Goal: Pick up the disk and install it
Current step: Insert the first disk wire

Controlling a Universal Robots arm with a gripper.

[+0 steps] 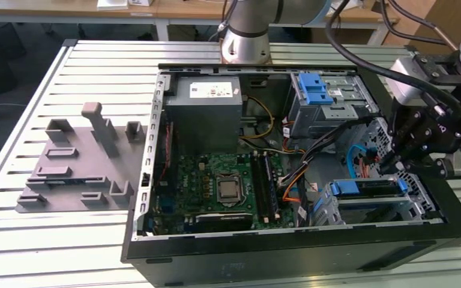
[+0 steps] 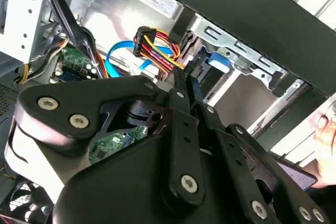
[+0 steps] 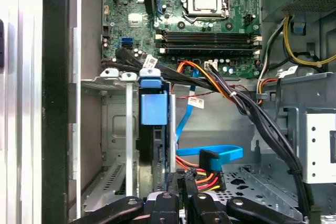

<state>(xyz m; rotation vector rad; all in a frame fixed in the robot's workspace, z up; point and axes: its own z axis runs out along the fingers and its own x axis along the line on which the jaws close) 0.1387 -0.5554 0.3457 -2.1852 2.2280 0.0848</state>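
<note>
The disk sits in its slot inside the open computer case.

The disk, with its blue rails, stands in the metal cage at the near corner of the computer case, on the exterior view's right. The gripper hangs just above it with its fingers nearly closed, most likely holding something thin. In the first wrist view the disk's blue rail is in the slot, with a blue cable and a green board nearby.
</note>
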